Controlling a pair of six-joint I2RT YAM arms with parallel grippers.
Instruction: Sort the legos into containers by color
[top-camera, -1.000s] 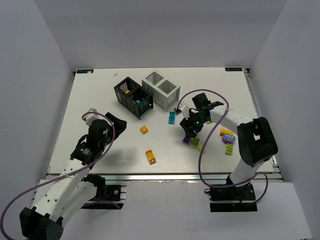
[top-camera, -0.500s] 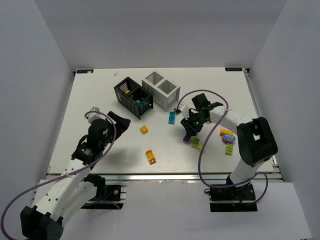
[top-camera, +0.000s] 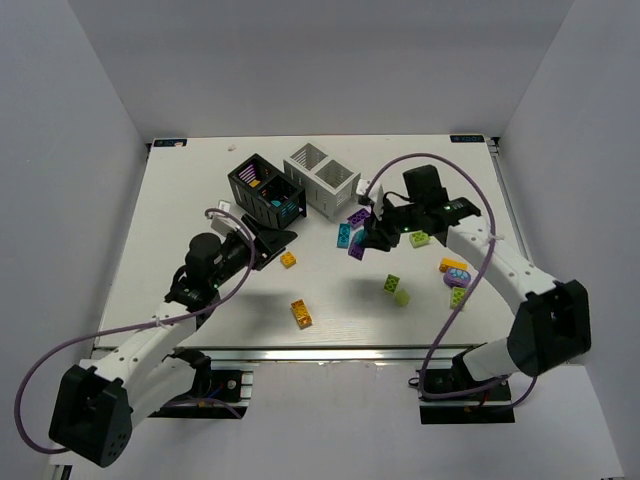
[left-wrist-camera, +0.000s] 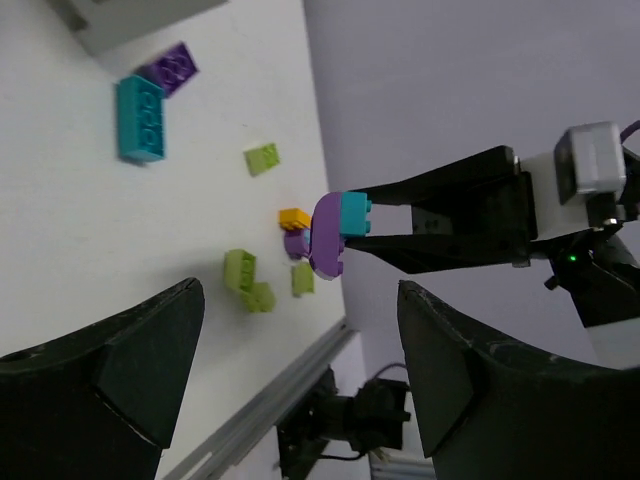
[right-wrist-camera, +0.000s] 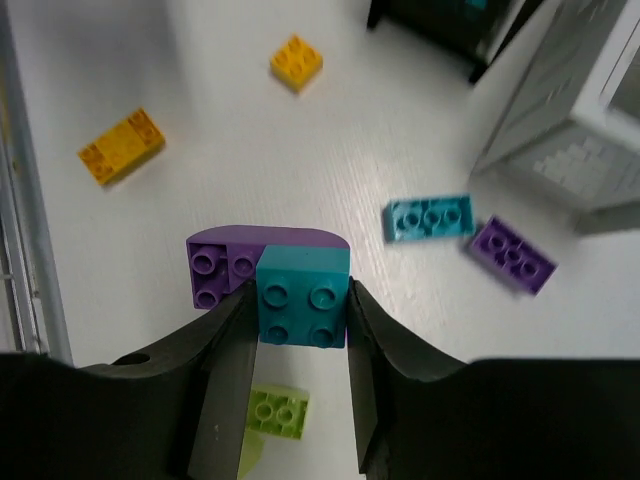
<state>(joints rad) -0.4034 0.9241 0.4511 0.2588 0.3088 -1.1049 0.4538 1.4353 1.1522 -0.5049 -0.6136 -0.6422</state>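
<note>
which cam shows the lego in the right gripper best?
Right wrist: the teal-and-purple lego fills the centre, studs and both colours clear, pinched between the fingers. Left wrist shows the lego side-on, in mid-air. Top external shows only a purple patch and a bit of teal.

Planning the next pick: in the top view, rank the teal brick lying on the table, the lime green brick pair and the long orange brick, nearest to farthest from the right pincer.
From the right pincer:
1. teal plastic brick, just to its left.
2. lime green brick pair, toward the bases, slightly right.
3. long orange brick, near the front edge, left.
</note>
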